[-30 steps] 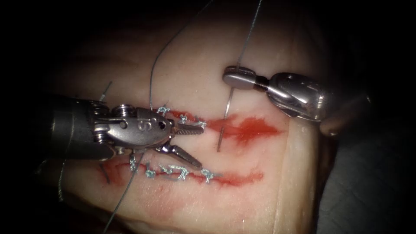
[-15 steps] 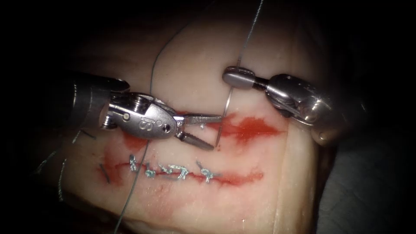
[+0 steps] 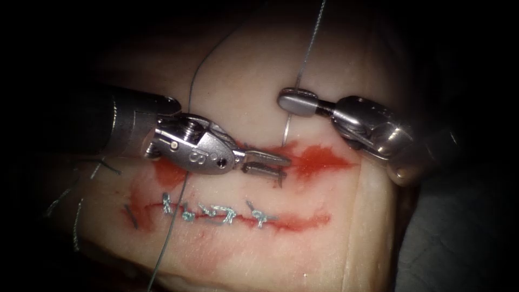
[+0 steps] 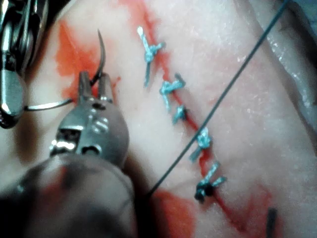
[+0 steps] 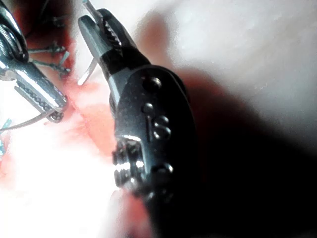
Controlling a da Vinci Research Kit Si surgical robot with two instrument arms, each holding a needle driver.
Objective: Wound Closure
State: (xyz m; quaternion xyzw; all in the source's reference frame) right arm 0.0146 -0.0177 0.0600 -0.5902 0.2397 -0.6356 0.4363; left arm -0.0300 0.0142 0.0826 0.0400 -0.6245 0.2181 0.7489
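Right tool (image 3: 296,101): clamped on needle (image 3: 285,130) near its thread end, above upper cut (image 3: 316,160) | Left tool (image 3: 267,164): closed on needle near tip | Needle: bridges both tools across red fluid (image 4: 72,52); left wrist view reveals tip free beyond jaws | Thread (image 3: 189,92): crosses stitched lower cut (image 3: 216,213)

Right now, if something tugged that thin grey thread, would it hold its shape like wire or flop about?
Probably floppy: the thin grey thread droops in a loose curve across the pale pork tissue. It likely goes taut under pull, as the straight run past the blue-grey stitches suggests. The curved steel needle, held by both tools, seems stiff.
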